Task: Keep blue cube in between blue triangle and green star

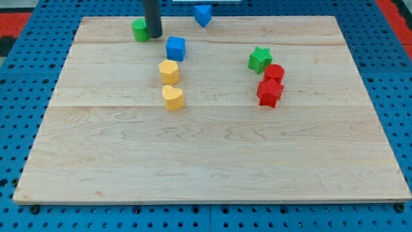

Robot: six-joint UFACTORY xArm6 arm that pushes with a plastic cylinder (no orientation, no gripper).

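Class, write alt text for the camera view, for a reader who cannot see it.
A dark rod's tip rests between a green block and a blue cube on a wooden board; blue triangle up top, green star rightward.

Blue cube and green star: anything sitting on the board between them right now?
No. In the camera view the wood between the blue cube and the green star is bare; my tip stands at the cube's upper left.

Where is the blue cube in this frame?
The blue cube sits in the upper middle-left of the board, just above a yellow block, right of my tip and below-left of the blue triangle.
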